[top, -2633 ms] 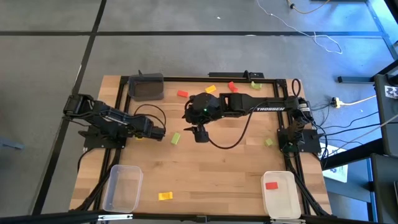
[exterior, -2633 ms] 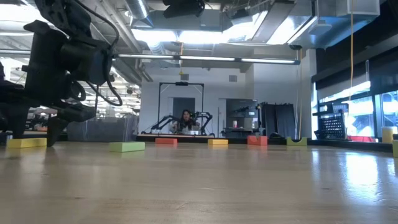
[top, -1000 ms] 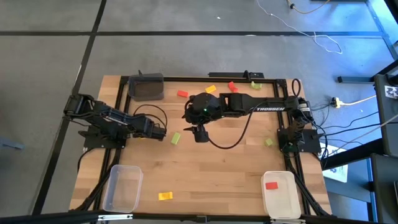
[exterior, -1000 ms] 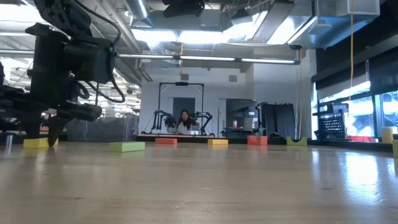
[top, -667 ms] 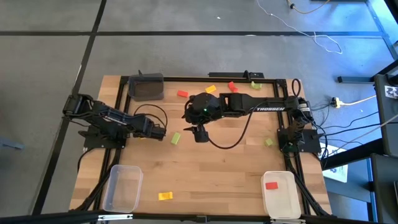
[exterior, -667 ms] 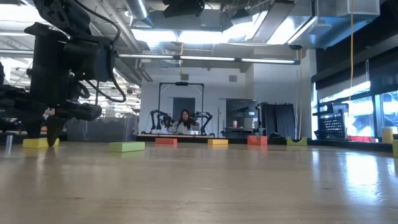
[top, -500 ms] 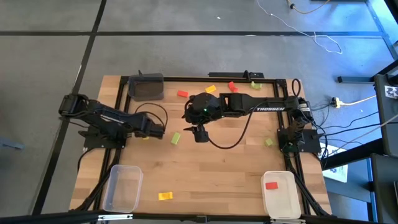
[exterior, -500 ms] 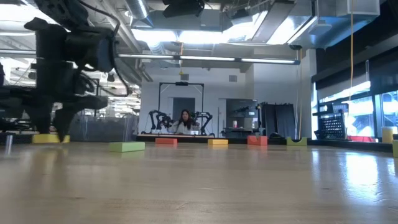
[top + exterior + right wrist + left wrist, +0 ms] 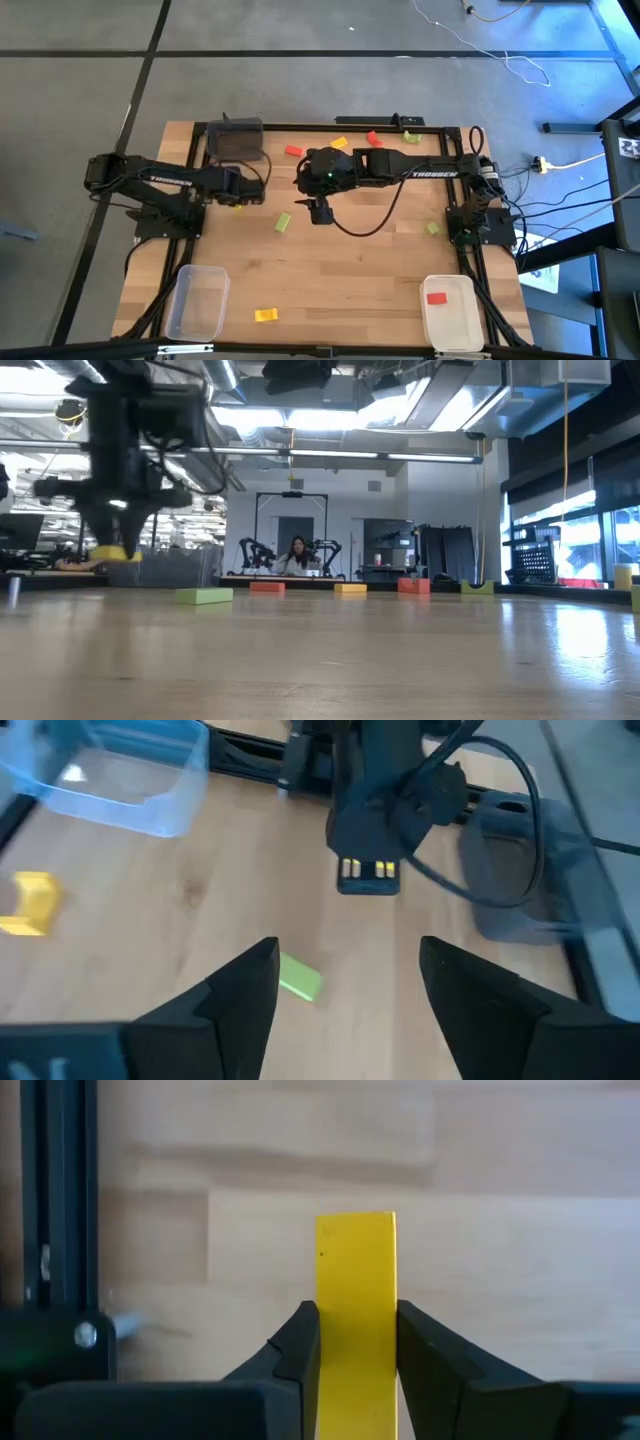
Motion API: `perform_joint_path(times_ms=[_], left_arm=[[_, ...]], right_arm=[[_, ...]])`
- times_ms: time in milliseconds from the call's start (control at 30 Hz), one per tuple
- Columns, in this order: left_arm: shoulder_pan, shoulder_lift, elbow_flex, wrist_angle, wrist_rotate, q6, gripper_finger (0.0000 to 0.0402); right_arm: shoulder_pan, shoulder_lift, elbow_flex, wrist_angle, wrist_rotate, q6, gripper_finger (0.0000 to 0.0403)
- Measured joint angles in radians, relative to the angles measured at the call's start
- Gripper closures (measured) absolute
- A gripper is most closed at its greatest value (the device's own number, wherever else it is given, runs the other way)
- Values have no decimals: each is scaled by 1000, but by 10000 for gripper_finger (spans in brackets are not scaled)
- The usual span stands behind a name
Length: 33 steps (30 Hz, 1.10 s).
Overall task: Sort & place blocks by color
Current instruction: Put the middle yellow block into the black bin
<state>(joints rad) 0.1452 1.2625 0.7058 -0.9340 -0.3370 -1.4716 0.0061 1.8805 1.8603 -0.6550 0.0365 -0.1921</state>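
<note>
My left gripper (image 9: 240, 197) hangs above the table's left part, near the dark bin (image 9: 237, 140), shut on a yellow block (image 9: 356, 1300). That block shows lifted in the low view (image 9: 118, 555). My right gripper (image 9: 320, 212) stands open over the table's middle, just far-right of a light green block (image 9: 282, 222) that lies flat on the wood (image 9: 300, 977). Other blocks lie flat: red (image 9: 293, 151), yellow (image 9: 339, 143), red (image 9: 374, 139) and green (image 9: 411, 135) along the far edge, green (image 9: 432, 228) at the right, yellow (image 9: 265, 315) near the front. My left gripper pinches the yellow block's two long sides (image 9: 324, 1330) between its two fingers (image 9: 298, 1355). The fingers come from above, pointing down, and lie across the block. The block hangs about level, clear of the table.
A clear bin (image 9: 196, 300) stands at the front left. A white bin (image 9: 452, 320) at the front right holds a red block (image 9: 436, 298). Black frame rails (image 9: 200, 170) run along the table's left, far and right sides. A person sits far off beyond the table (image 9: 297, 555).
My left gripper has risen from the table and moved toward the far side and slightly right, near the dark bin. The yellow block, which lay on the wood between its fingers, has come up with it and now hangs clear. My right arm has kept still.
</note>
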Motion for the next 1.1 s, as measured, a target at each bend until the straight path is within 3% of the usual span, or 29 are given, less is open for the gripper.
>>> perform_joint_path(times_ms=[267, 500, 700, 900, 1100], left_arm=[[167, 0, 148, 0, -13, 281, 309], [332, 4, 272, 1, -46, 505, 309], [497, 18, 332, 38, -52, 660, 309], [626, 106, 332, 66, -9, 715, 309], [680, 199, 332, 187, -4, 751, 309]], right_arm=[[-25, 0, 0, -2, 41, 33, 160], [-43, 0, 0, -4, 173, 33, 160], [-57, 0, 0, -2, 180, 31, 160], [-66, 0, 0, 1, 180, 26, 160], [-68, 0, 0, 1, 180, 25, 160]])
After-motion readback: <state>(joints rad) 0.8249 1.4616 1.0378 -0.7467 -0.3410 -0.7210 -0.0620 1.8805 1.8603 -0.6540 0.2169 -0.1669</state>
